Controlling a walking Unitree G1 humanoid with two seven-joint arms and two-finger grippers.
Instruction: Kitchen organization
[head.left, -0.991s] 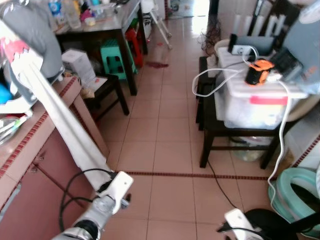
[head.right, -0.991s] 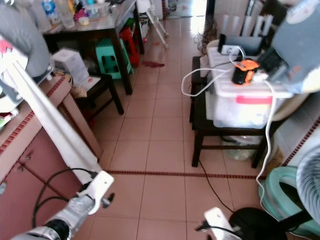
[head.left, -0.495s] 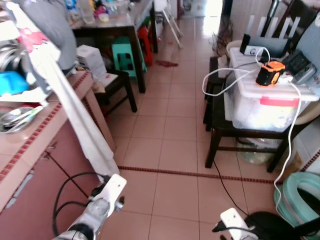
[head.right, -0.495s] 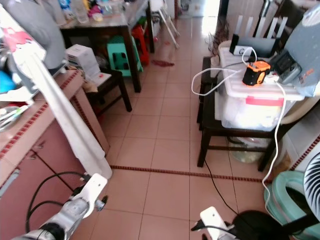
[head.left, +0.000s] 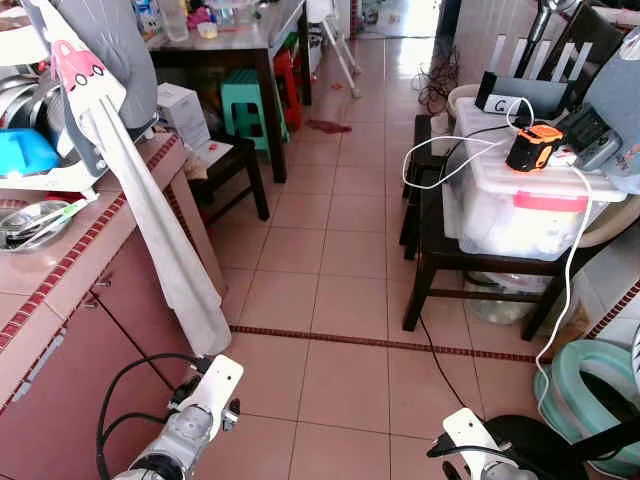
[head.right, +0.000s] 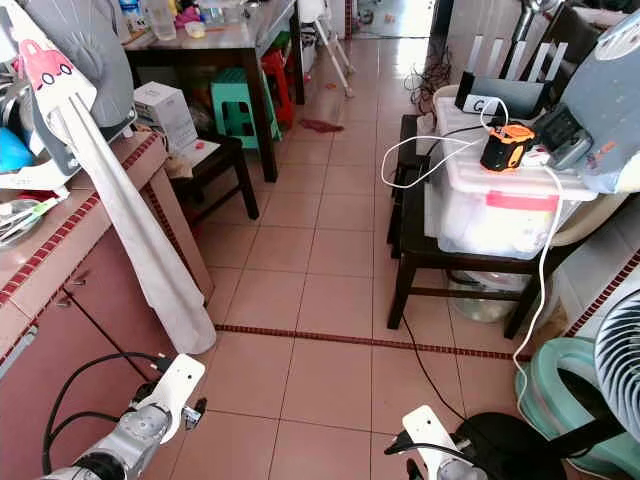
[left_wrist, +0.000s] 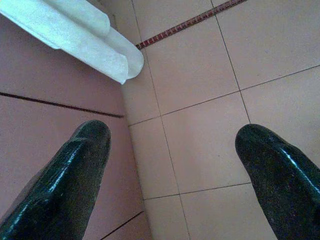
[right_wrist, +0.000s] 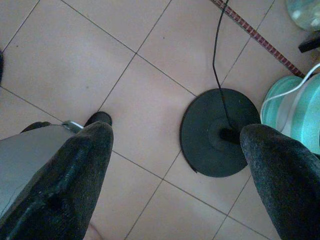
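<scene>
Between the left gripper's fingers I saw only bare floor tiles; they stood wide apart and held nothing. Beyond the fingertips hung the lower end of a white cloth, against the pink front of the bench and well apart from both fingers. From the head camera I saw that cloth draped down from the bench top, where a steel bowl and a blue tub sat near a grey fan. The right gripper also had its fingers spread wide and empty; between them lay the black round base of a standing fan with its cord running off, and just past one fingertip a pale green ring-shaped thing. Farther off stood a clear storage box on a dark stool.
</scene>
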